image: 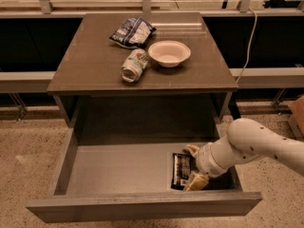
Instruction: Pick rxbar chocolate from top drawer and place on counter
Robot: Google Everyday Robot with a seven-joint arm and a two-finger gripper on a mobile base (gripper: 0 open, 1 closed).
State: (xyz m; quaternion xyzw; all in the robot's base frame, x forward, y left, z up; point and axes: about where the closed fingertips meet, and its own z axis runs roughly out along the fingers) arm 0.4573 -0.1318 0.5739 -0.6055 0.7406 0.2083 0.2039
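Camera view showed the fingers [196, 181] spread wide and gripping nothing, one tip near each end of the chocolate bar [180, 171] along its right edge; contact with the wrapper couldn't be told. The gripper [194, 166] sat low in the front right corner of the open drawer [118, 175], with the bar flat on the floor just beside it. Bar likely light, thin, slick-wrapped, slightly bendy; best pinched across its narrow width near the middle. The counter [90, 61] above held a bowl [169, 52], can [134, 65] and chip bag [133, 31].

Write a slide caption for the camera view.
Gripper down in the open top drawer at the rxbar chocolate; bag, can and bowl on the counter.
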